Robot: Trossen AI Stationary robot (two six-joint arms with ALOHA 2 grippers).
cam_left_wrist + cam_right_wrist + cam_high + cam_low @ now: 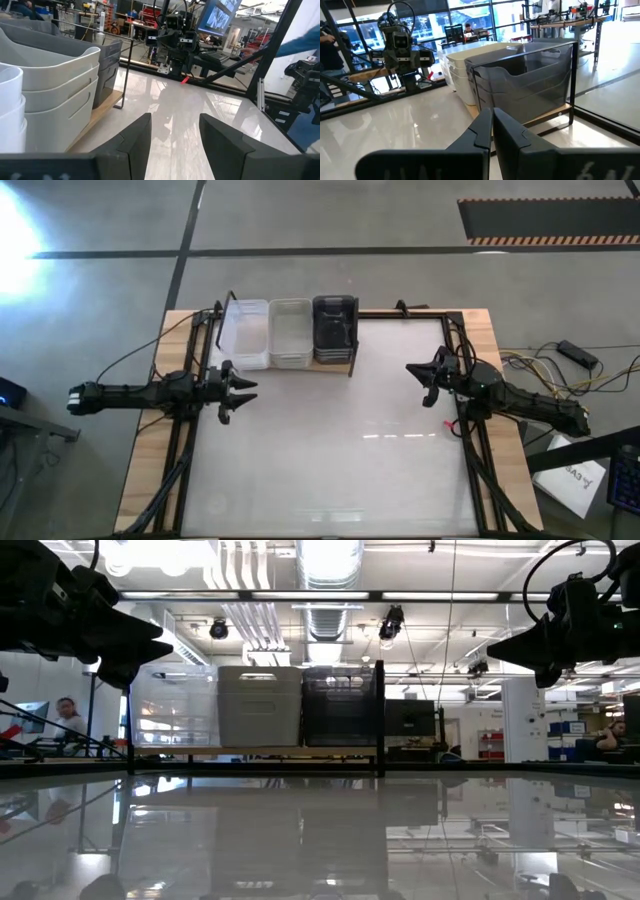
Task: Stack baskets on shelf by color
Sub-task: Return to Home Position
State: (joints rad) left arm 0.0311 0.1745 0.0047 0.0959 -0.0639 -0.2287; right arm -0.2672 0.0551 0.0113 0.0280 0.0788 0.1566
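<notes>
You see three stacks side by side on the shelf (102, 114) at the table's (330, 460) far edge: translucent white stack (246, 332), light grey stack (290, 332), dark grey stack (335, 328), left to right. How many baskets each holds is hard to make out. The dark grey stack fills the shelf's right end. The left gripper (250, 392), fingers spread, and the right gripper (411, 371), fingers pressed together, hang well apart, with broad glossy tabletop between them.
</notes>
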